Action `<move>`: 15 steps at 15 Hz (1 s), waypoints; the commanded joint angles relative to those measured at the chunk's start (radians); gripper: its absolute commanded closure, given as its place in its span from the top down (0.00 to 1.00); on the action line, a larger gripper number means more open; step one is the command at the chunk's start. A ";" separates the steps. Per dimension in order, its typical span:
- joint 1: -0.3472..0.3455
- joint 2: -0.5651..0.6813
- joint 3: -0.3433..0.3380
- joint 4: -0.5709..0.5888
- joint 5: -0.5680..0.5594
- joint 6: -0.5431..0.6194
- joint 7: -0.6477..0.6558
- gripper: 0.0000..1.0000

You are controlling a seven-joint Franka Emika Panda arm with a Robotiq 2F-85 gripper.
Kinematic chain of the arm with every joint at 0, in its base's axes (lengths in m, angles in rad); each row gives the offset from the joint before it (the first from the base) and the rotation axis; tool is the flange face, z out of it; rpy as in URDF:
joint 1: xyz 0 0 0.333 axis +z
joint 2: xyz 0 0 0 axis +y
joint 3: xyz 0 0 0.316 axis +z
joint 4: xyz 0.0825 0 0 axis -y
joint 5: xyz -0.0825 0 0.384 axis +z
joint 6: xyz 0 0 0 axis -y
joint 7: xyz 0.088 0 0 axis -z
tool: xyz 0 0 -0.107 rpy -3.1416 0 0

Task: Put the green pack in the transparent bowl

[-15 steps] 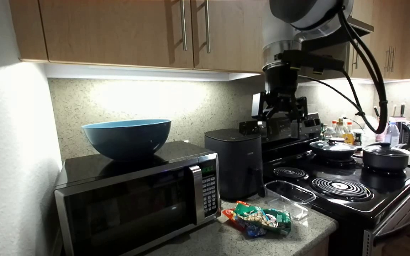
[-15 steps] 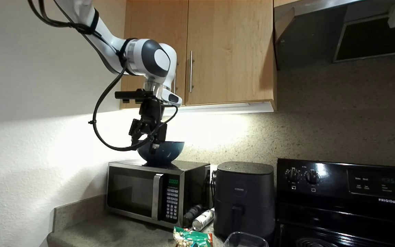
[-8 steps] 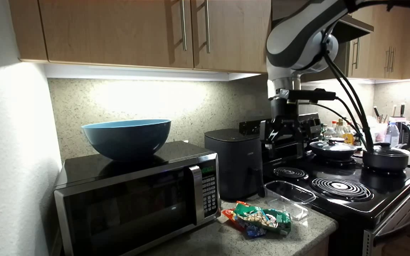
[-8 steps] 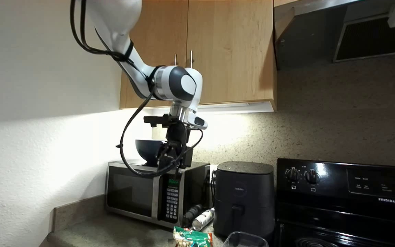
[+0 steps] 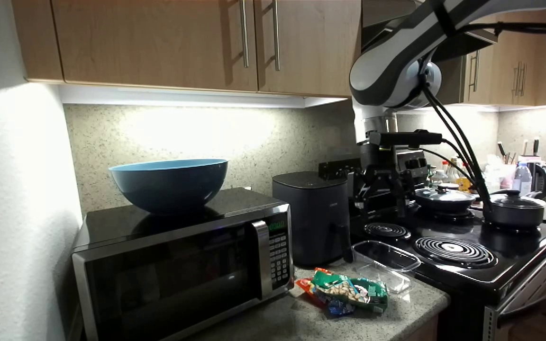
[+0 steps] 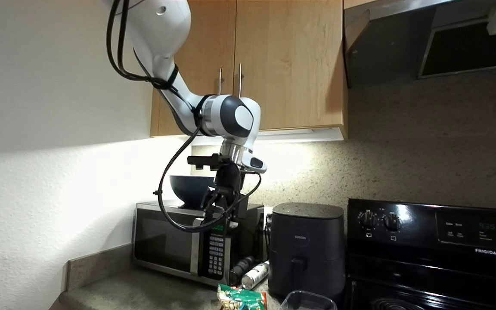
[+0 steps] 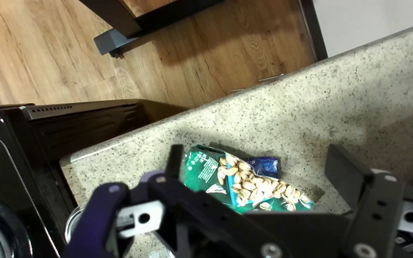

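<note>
The green pack [image 5: 330, 278], shiny with pistachios printed on it, lies on top of other packets on the counter; it also shows at the bottom of an exterior view [image 6: 252, 299]. The transparent bowl [image 5: 398, 282], a clear tub, stands beside it near the stove; its rim shows in an exterior view [image 6: 308, 293]. In the wrist view only a sliver of it shows at lower left. My gripper [image 5: 381, 208] is open and empty, well above the counter. In the wrist view the green pack [image 7: 204, 170] appears between its spread fingertips [image 7: 260, 166], its lower part hidden by the gripper.
A blue packet [image 7: 266, 166] and an orange-red packet [image 5: 304, 284] lie under the green pack. A black air fryer [image 5: 313, 222] and a microwave [image 5: 173, 279] with a large blue bowl [image 5: 173, 187] stand behind. The stove [image 5: 453, 274] adjoins the counter's end.
My gripper has come down and, in an exterior view, moved to the right, staying open. The green pack, the other packets and the transparent bowl have not moved.
</note>
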 commanded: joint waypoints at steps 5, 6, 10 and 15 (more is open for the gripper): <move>-0.003 0.136 -0.015 0.045 -0.039 0.001 -0.072 1.00; -0.002 0.169 -0.018 0.058 -0.060 -0.011 -0.079 1.00; 0.002 0.276 -0.034 0.099 -0.160 -0.031 -0.069 1.00; 0.005 0.295 -0.046 0.098 -0.138 -0.008 -0.052 1.00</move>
